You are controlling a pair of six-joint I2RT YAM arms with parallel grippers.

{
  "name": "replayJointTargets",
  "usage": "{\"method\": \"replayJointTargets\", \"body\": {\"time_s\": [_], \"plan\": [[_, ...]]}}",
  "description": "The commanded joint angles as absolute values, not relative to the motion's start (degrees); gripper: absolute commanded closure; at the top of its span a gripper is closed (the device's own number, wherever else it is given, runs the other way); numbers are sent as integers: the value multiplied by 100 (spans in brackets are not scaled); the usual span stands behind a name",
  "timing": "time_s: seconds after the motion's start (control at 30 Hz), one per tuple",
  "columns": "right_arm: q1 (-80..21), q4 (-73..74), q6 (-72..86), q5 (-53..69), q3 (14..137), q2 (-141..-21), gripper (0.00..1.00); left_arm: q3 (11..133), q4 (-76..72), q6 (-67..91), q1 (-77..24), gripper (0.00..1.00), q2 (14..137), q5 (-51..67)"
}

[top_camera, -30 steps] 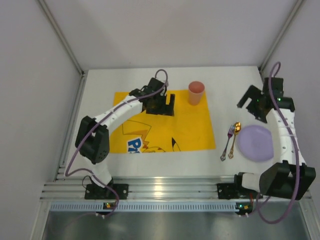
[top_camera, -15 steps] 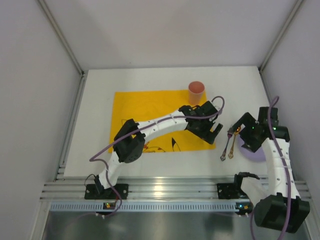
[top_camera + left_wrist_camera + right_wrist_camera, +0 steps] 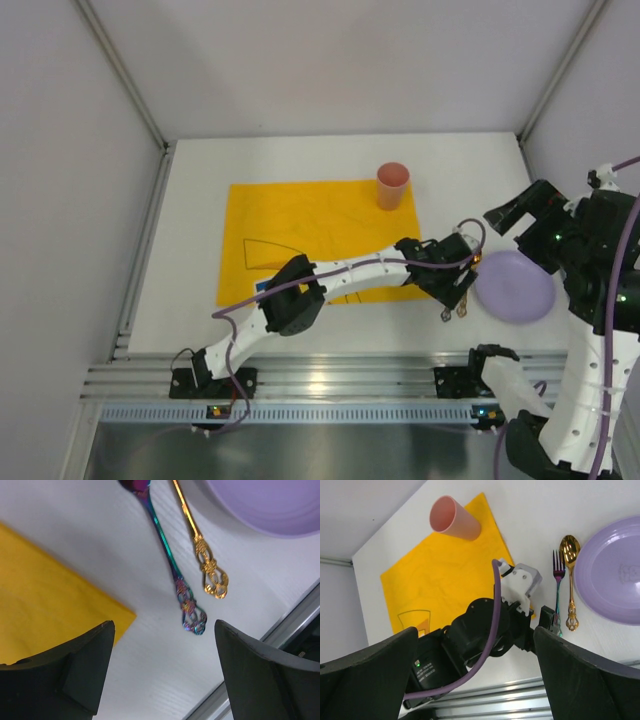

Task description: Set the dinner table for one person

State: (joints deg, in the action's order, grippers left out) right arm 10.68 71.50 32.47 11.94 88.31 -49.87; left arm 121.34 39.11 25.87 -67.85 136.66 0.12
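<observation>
On the white dinner table (image 3: 190,270) lies a yellow placemat (image 3: 310,225), with a pink cup (image 3: 392,185) standing at its back right corner. Right of the mat are an iridescent fork (image 3: 189,611), a gold spoon (image 3: 212,575) and a purple plate (image 3: 515,285). My left gripper (image 3: 458,288) reaches across to the cutlery. It hovers open just above the table, near the fork's handle end, with nothing between its fingers (image 3: 75,670). My right gripper (image 3: 522,218) is raised high above the plate, open and empty. From there it looks down on the left arm (image 3: 485,630).
The left arm (image 3: 350,275) stretches low over the placemat's front right corner. A metal rail (image 3: 330,380) runs along the table's near edge, close to the cutlery handles. Grey walls close in the left, back and right sides.
The left arm swung from the back of the placemat rightward to the fork and spoon, its jaws narrowing slightly. The right arm dipped toward the plate, then rose high.
</observation>
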Motion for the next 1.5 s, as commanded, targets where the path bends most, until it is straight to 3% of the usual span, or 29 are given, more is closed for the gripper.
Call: {"method": "replayJointTargets", "body": {"time_s": [0.0,0.5,0.7,0.77,0.87,0.97,1.07,1.1,1.2,1.23,1.3,1.33,1.47], "plan": [[1055,8225,2805,1178,8982,-4966,0,12769,3420,2751,-6961,15,14035,-280],[809,8569,2444,958,9053,-4834,0,13790,2751,2488,-7031,35,15275,-1836],[563,8534,2382,686,8912,-4922,0,13677,2918,2557,-6952,62,15390,-1793],[484,8525,2373,581,8921,-4974,0,13536,2918,2619,-6935,76,15381,-1697],[378,8499,2355,475,8868,-5010,0,13351,2953,2654,-6926,85,15425,-1503],[299,8481,2329,431,8824,-5036,0,13324,3041,2628,-6934,84,15504,-1485],[229,8464,2329,396,8816,-5027,0,13342,3155,2575,-6943,70,15592,-1547],[202,8455,2320,378,8798,-5027,0,13342,3216,2558,-6935,57,15635,-1556],[167,8446,2312,378,8771,-5045,0,13333,3409,2531,-6943,55,15706,-1617],[158,8446,2312,387,8780,-5045,0,13350,3462,2531,-6952,70,15715,-1652],[149,8429,2312,395,8798,-5071,0,13342,3577,2496,-6961,86,15732,-1775],[141,8420,2312,387,8807,-5071,0,13342,3690,2496,-6961,100,15724,-1828],[141,8394,2312,352,8824,-5098,0,13220,3832,2452,-6961,100,15374,-2021]]}}
